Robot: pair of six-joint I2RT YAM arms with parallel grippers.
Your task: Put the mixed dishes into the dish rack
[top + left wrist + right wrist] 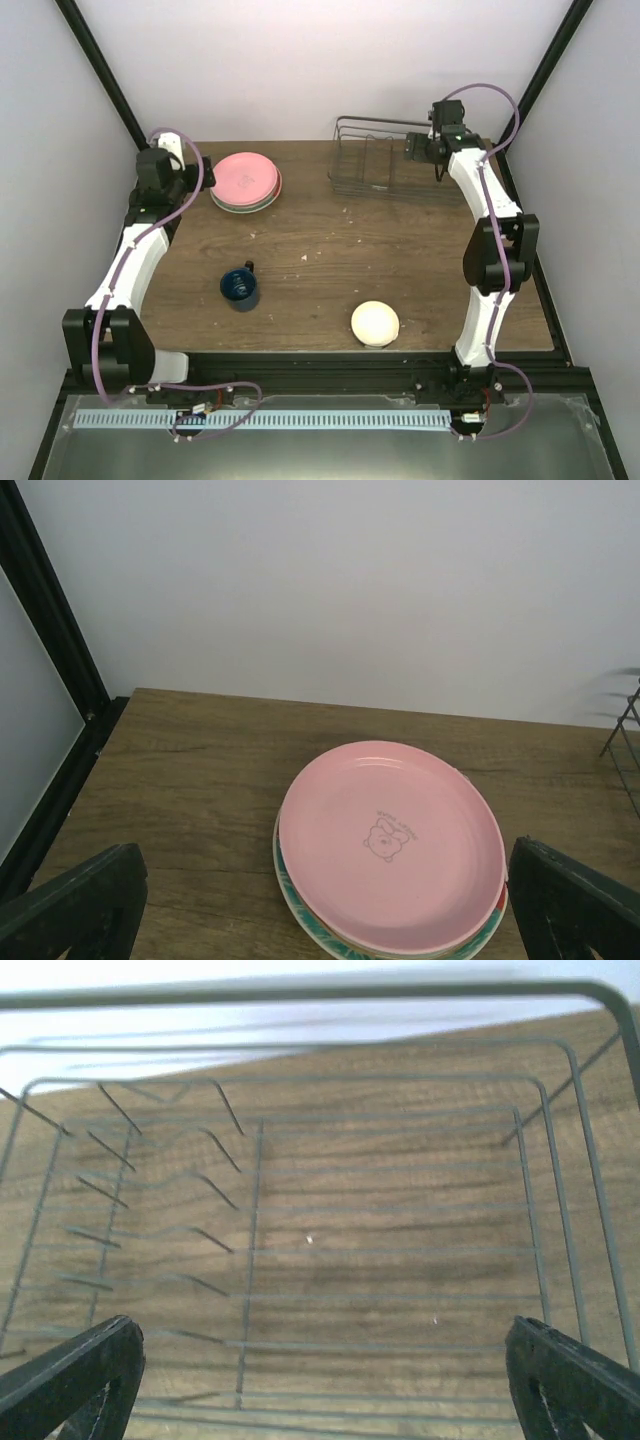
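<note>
A pink plate (245, 178) (390, 845) tops a stack at the back left. Below it the rim of a teal-and-red patterned plate (300, 908) shows. My left gripper (203, 170) (328, 910) stands open just left of the stack, its fingers spread wide and holding nothing. A dark blue mug (240, 288) stands at the front left, and a cream bowl (375, 323) sits near the front. The wire dish rack (372, 168) (300, 1250) stands at the back right with nothing in it. My right gripper (413, 148) (325, 1385) hovers open over the rack's right end.
Black frame posts (100, 70) rise at both back corners beside the white walls. The rack's upright prongs (215, 1175) stand along its left half in the right wrist view. A slotted rail (260, 420) runs below the table's front edge.
</note>
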